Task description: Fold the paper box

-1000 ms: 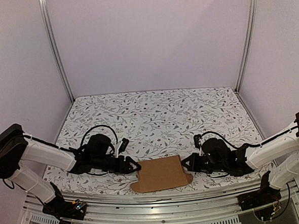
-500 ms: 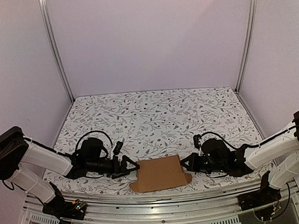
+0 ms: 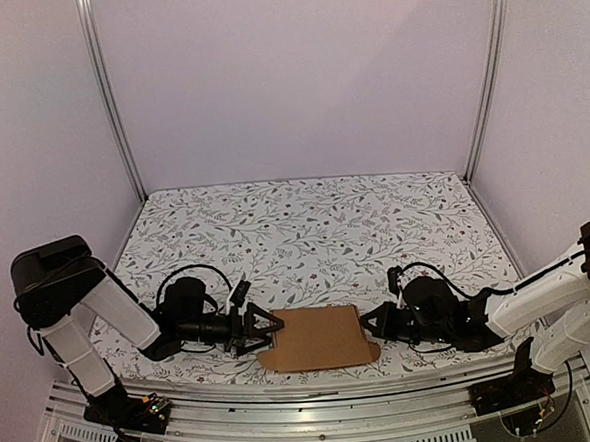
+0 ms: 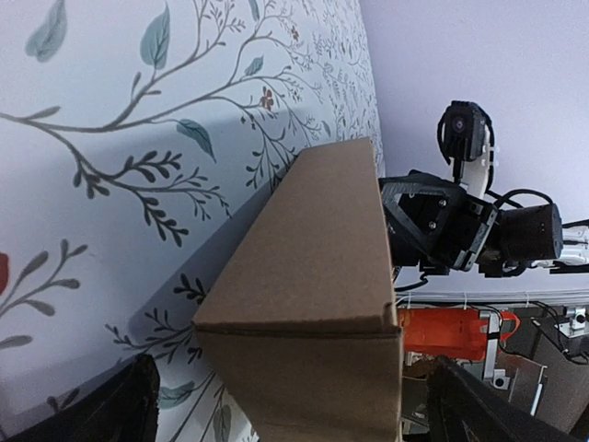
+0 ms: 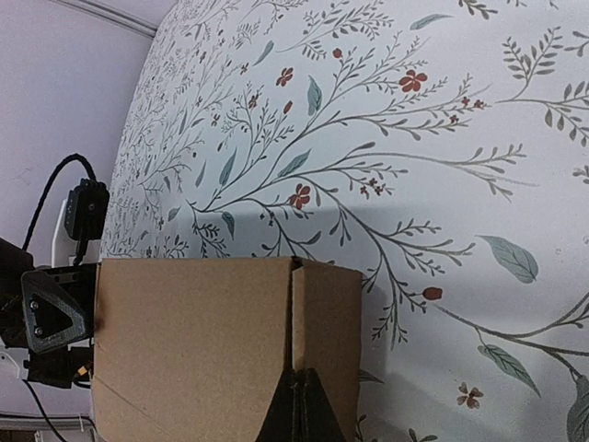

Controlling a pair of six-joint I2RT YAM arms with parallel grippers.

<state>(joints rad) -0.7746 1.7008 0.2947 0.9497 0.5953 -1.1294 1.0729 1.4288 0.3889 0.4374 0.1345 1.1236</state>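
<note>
Brown cardboard, the paper box stands folded into a box shape on the floral counter, at the lower centre of the overhead frame between the two arms. The right hand is clenched on the box's right-side edge, apparently to pin it in place. The left hand is spread wide, its fingers either side of the box's left end, probably poised to catch a panel and raise it.

Paper box of plain brown cardboard, matt and faintly fibrous; surface a matt sheet printed with leaves and flowers; left gripper and right gripper matt black plastic; arm shells smooth white plastic, slight sheen; front rail brushed silver metal.
</note>
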